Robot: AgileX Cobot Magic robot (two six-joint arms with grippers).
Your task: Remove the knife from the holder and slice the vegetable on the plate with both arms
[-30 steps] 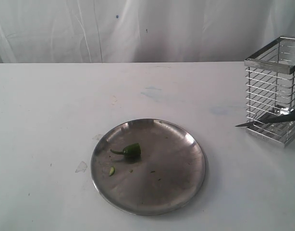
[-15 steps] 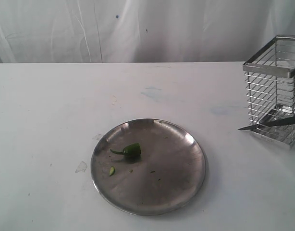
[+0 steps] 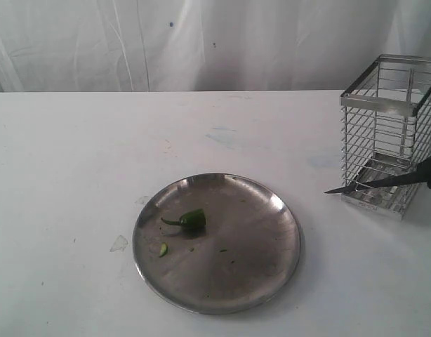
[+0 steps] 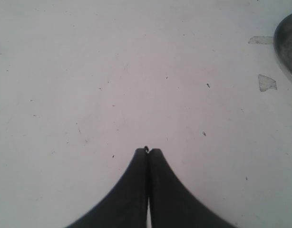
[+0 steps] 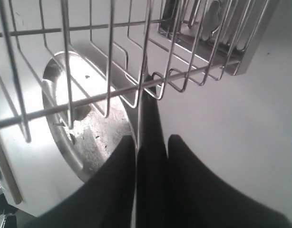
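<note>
Left gripper (image 4: 147, 152): bottom centre of left wrist view, jaws pressed together, empty, over bare table (image 4: 112, 71).
Vegetable (image 3: 191, 220): left-centre on plate (image 3: 272, 232), lower middle of exterior frame. Likely light, soft, prone to roll; pin near stem.
Knife (image 3: 380, 183): right of frame, blade threaded through lower wires of holder (image 3: 387, 112), tip poking out left. Likely stiff, light, slick; take by handle only; may snag wires.
Right gripper (image 5: 151, 139): jaws partly apart around black handle, seemingly clamped.
</note>
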